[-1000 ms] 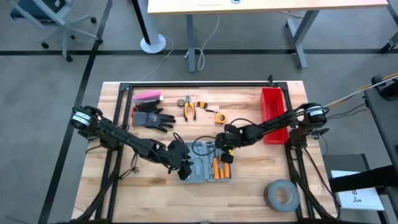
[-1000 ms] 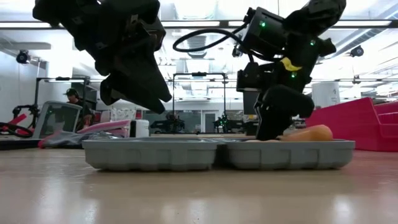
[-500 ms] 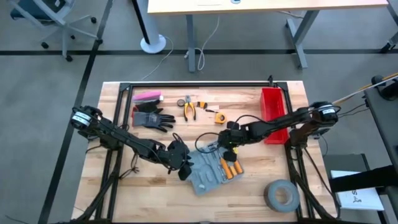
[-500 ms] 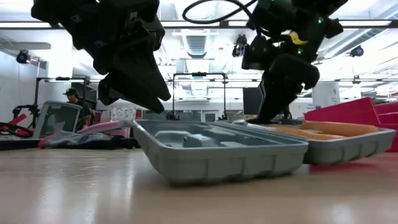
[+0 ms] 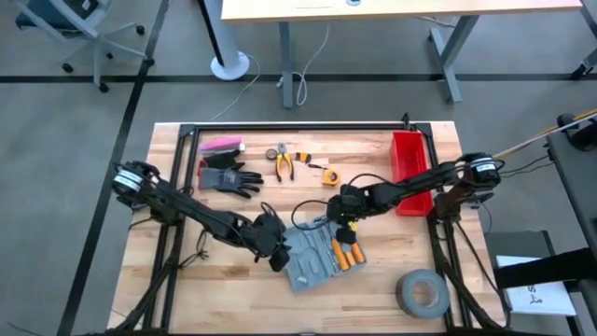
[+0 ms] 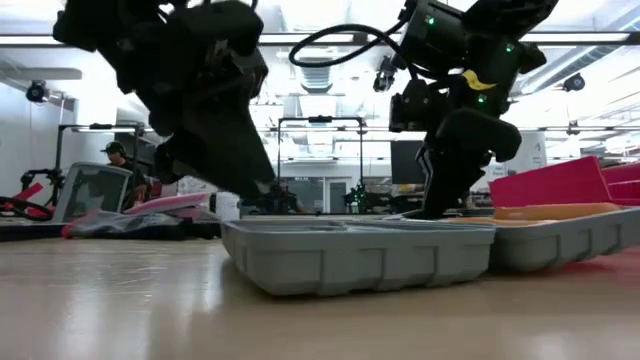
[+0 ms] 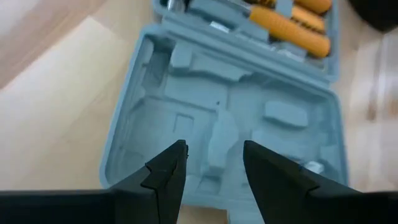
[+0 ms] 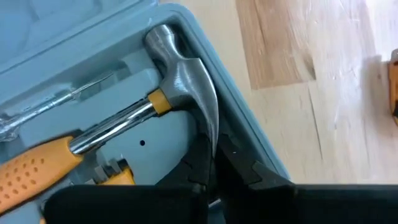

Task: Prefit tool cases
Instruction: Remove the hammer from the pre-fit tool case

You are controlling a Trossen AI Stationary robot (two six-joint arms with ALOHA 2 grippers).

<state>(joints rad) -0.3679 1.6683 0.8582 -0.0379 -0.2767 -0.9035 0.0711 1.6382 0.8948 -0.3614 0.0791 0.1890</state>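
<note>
The open tool case (image 5: 317,258) lies at the lower middle of the high view, on the table (image 5: 233,299). Its right half holds a hammer (image 8: 177,71) and other tools. The left gripper (image 5: 277,254) sits at the case's left edge, the right gripper (image 5: 342,225) at its upper right corner. A glove (image 5: 227,176), pliers (image 5: 284,161) and a tape measure (image 5: 329,176) lie above the case; the bin (image 5: 408,169) is upper right, the tape roll (image 5: 422,291) lower right
</note>
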